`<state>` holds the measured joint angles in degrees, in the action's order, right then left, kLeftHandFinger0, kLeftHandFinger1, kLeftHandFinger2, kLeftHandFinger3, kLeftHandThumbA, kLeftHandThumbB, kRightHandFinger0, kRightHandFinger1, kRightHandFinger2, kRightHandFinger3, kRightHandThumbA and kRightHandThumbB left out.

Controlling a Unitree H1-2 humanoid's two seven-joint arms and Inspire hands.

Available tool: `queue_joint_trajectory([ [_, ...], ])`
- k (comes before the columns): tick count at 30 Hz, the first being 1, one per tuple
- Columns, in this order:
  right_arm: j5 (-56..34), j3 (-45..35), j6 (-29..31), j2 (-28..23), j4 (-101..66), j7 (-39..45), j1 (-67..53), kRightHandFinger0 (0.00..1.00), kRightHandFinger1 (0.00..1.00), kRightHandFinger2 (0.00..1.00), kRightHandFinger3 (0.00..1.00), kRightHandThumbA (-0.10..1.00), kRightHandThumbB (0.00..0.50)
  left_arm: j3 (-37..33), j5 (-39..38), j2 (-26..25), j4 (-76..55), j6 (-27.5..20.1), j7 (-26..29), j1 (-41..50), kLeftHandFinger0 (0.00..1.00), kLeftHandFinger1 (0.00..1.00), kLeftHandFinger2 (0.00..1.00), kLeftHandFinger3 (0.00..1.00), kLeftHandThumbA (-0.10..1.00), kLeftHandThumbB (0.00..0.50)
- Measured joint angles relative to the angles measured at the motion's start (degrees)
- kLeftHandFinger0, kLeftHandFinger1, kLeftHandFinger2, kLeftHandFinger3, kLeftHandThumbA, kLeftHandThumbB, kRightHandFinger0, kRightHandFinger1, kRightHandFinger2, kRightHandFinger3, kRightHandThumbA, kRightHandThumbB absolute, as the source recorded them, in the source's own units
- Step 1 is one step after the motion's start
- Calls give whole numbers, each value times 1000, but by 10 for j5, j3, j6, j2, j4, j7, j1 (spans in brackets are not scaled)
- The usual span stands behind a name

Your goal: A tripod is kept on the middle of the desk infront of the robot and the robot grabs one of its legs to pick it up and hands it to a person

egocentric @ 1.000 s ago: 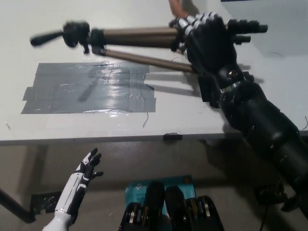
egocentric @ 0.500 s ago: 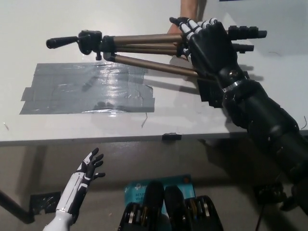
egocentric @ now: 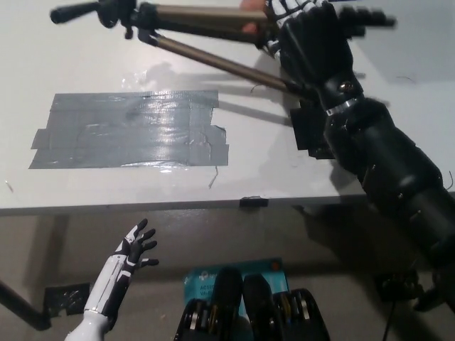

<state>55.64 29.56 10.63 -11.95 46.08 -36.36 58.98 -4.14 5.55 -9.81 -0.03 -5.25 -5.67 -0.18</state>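
Now the black right hand [egocentric: 313, 42] is closed around the legs of the tripod [egocentric: 202, 14], held above the far side of the desk [egocentric: 284, 163] — long axis lying across, head toward the robot's left. The white left hand [egocentric: 131, 249] rests open below the desk edge, well apart.

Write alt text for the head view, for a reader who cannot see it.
The robot's black right hand grips a bronze-legged tripod by its legs, holding it clear of the white desk at the picture's top. A patch of grey tape lies on the desk, and the white left hand rests open below the desk's front edge at lower left.
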Motion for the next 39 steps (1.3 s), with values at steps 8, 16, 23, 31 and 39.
queue_joint_trajectory([
  [8,-43,1,-20,-7,-82,95,-37,1000,1000,1000,1000,733,500,0,0,0,3,1,0,0,749,879,927,1000,1000,132],
  [16,-112,0,-56,-40,-191,192,-86,1000,1000,1000,1000,913,500,0,0,0,6,1,0,0,733,865,918,1000,1000,152],
  [23,-188,-13,-82,-93,-324,243,-135,1000,1000,1000,1000,869,429,0,0,0,7,1,0,0,746,884,943,1000,1000,134],
  [31,-272,-30,-97,-160,-491,260,-284,1000,1000,1000,1000,931,398,0,0,1,10,1,1,0,1000,1000,1000,1000,1000,145],
  [39,-363,-44,-96,-159,-644,262,-497,1000,1000,1000,1000,1000,245,-8,5,7,20,-2,1,16,1000,1000,1000,1000,1000,212],
])
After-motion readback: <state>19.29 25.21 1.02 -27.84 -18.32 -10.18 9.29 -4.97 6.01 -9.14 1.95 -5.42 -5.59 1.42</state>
